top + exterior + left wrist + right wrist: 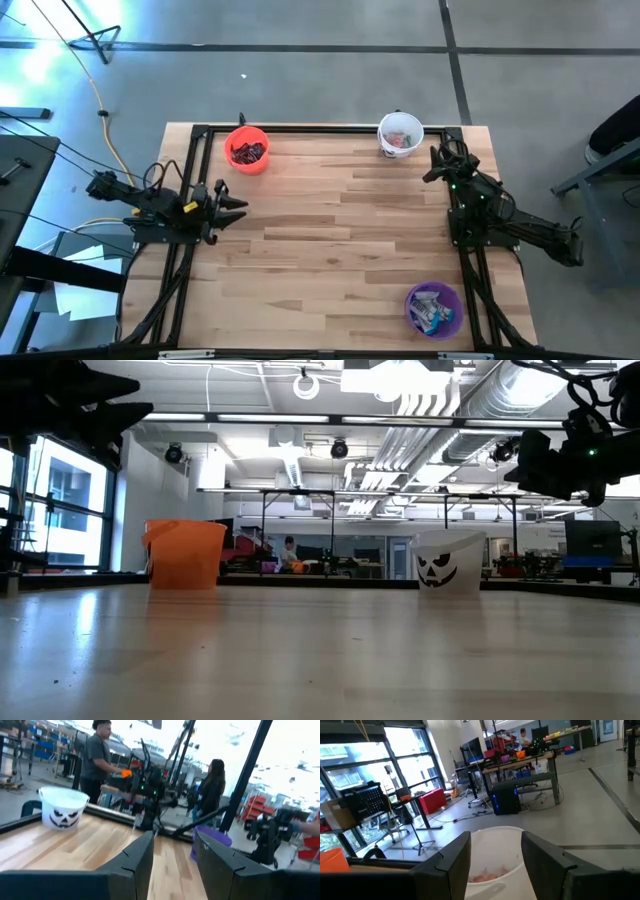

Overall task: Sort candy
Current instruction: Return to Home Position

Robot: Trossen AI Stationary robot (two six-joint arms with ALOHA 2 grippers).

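The candy is being held in three cups on the table (330, 250). Dark brown candy (247, 152) is being contained in the orange cup (228, 150) at the far left. Pinkish candy (401, 140) is being contained in the white cup (383, 128), which is marked with a black face, at the far right. Blue-and-white candy (432, 310) is being contained in the purple cup (412, 297) at the near right corner.

The left hand (240, 204) is being kept at the left edge of the table, nearer than the orange cup and apart from it. Its fingers are being held parted, with nothing between them. The right hand (432, 165) is being kept at the right edge, just beside the white cup on its near side. Its fingers are likewise being held apart and are gripping nothing.

Beyond the table, two persons (95, 760) are being recorded in the left wrist view.
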